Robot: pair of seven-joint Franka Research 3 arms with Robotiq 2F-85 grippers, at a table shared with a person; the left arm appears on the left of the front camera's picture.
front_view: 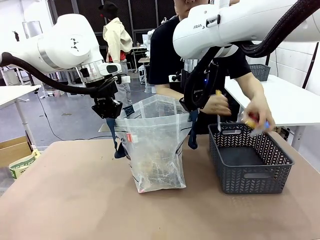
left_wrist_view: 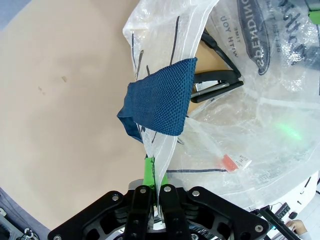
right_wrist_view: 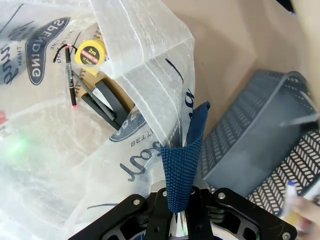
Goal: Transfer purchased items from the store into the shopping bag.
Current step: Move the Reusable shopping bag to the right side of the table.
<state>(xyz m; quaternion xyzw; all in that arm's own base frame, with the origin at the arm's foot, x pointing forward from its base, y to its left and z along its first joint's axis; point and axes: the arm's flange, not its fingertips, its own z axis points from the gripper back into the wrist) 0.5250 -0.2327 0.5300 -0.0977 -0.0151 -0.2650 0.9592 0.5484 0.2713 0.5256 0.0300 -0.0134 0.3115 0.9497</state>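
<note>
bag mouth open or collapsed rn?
Open. The left tool and right tool each clamp one side of the shopping bag rim, holding its mouth spread.

Translucent white plastic shopping bag (front_view: 157,145): one
Dark grey lattice plastic baskets (front_view: 250,175): two, one just right of the bag, second basket (front_view: 260,71) far behind
Yellow round tape measure (right_wrist_view: 90,54): one, inside the bag
Black marker pen (right_wrist_view: 70,75): one, inside the bag

The left tool (front_view: 112,116) and right tool (front_view: 190,111) are pinching opposite rims of the shopping bag (front_view: 155,145), holding it open on the surface (front_view: 75,200). A person's hand (front_view: 257,116) is holding small items (front_view: 252,120) above the grey basket (front_view: 250,165).
</note>
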